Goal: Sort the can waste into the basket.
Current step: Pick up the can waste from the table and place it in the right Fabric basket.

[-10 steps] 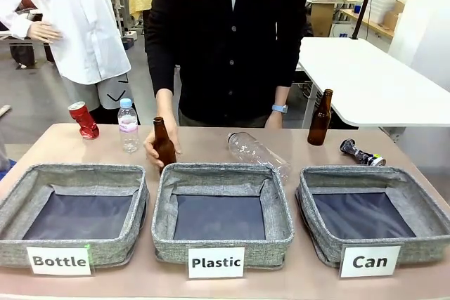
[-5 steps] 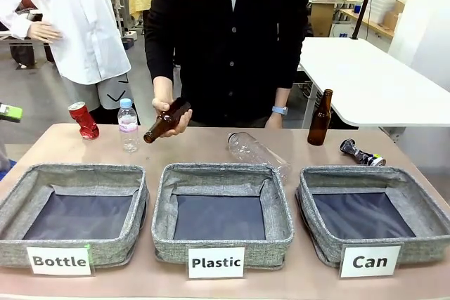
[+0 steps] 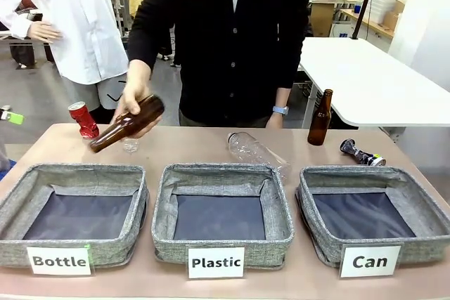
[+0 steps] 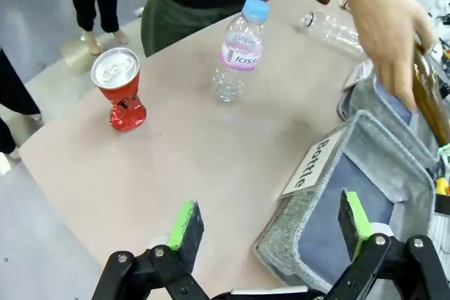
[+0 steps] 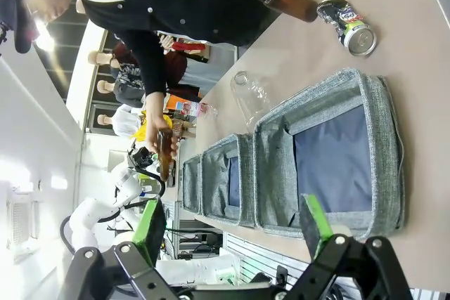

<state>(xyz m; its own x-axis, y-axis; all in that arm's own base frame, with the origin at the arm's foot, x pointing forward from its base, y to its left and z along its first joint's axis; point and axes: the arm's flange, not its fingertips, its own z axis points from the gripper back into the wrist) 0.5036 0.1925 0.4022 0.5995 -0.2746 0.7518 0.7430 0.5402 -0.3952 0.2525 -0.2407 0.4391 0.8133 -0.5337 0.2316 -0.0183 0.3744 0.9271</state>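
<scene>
Two claws (image 4: 269,216) (image 5: 232,224), wide-spread, both empty.

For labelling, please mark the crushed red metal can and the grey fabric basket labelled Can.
crushed red metal can (image 4: 124,96): left wrist view, red body.
grey fabric basket labelled Can (image 3: 422,249): front view, front wall.

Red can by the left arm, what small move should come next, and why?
Probably ease the left pincer toward the red can: its jaws are open and empty, the can stands free, apart from the plastic bottle, and the person's hand, holding a brown bottle, is apart from it.
</scene>
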